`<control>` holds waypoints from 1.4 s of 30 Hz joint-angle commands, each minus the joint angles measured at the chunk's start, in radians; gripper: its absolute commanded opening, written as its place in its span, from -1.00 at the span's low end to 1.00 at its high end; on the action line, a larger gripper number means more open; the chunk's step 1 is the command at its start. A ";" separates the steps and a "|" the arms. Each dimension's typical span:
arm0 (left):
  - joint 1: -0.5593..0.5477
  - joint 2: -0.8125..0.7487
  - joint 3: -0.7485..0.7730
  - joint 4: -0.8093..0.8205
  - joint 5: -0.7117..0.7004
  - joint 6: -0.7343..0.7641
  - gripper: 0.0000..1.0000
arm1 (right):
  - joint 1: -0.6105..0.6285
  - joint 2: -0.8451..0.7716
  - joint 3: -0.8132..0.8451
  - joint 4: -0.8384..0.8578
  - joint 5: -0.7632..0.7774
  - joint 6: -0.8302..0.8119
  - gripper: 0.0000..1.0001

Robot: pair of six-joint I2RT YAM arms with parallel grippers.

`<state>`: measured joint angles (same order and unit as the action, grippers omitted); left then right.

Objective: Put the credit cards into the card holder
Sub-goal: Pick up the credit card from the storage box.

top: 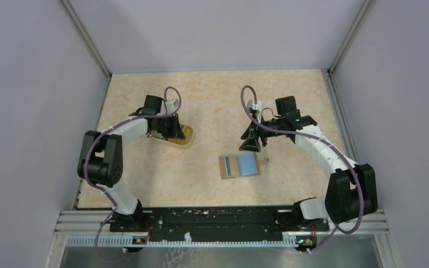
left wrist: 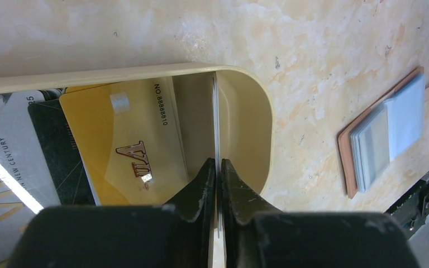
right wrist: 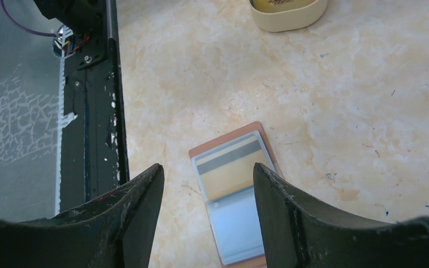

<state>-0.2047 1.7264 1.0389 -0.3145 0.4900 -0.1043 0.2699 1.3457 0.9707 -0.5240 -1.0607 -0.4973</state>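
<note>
Left fingers (left wrist: 204,181) clenched on thin card (left wrist: 215,111), edge-on inside cup (left wrist: 260,128); grip seems small, so card may slip or catch rim. Right fingers (right wrist: 145,206) released above holder (right wrist: 223,140).

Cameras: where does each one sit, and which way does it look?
Top: above and behind the arms, looking down at the table; both arms show whole, with the left gripper and right gripper.
Left wrist: on the left arm, looking into the tray; its shut fingers pinch a card on edge.
Right wrist: on the right arm, looking down at the open wallet; its spread fingers show.
Shared: all three see the wallet and tray.
</note>
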 commanded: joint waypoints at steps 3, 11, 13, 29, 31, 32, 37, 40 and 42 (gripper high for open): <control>0.005 -0.032 -0.003 0.002 0.010 0.000 -0.76 | -0.011 -0.034 0.025 0.019 -0.033 -0.013 0.19; 0.005 -0.051 -0.005 0.002 0.015 -0.006 -0.73 | -0.011 -0.037 0.026 0.019 -0.034 -0.012 0.19; 0.005 -0.053 -0.005 0.001 0.015 -0.006 -0.72 | -0.010 -0.038 0.026 0.021 -0.035 -0.012 0.19; 0.005 -0.067 -0.002 -0.012 -0.002 -0.007 -0.71 | -0.012 -0.043 0.026 0.022 -0.038 -0.013 0.19; 0.005 -0.070 -0.002 -0.012 -0.004 -0.007 -0.71 | -0.012 -0.043 0.025 0.022 -0.040 -0.012 0.19; 0.005 -0.072 -0.002 -0.013 -0.006 -0.007 -0.71 | -0.012 -0.043 0.025 0.022 -0.039 -0.013 0.19; 0.005 -0.076 0.001 -0.018 -0.017 -0.008 -0.73 | -0.012 -0.043 0.025 0.022 -0.040 -0.013 0.19; 0.005 -0.077 0.002 -0.020 -0.018 -0.008 -0.74 | -0.014 -0.044 0.024 0.022 -0.041 -0.013 0.19; 0.005 -0.076 0.003 -0.021 -0.021 -0.008 -0.77 | -0.013 -0.044 0.024 0.022 -0.042 -0.013 0.19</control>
<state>-0.2047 1.6810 1.0386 -0.3233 0.4736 -0.1120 0.2653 1.3426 0.9707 -0.5236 -1.0668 -0.4973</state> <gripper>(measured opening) 0.126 0.597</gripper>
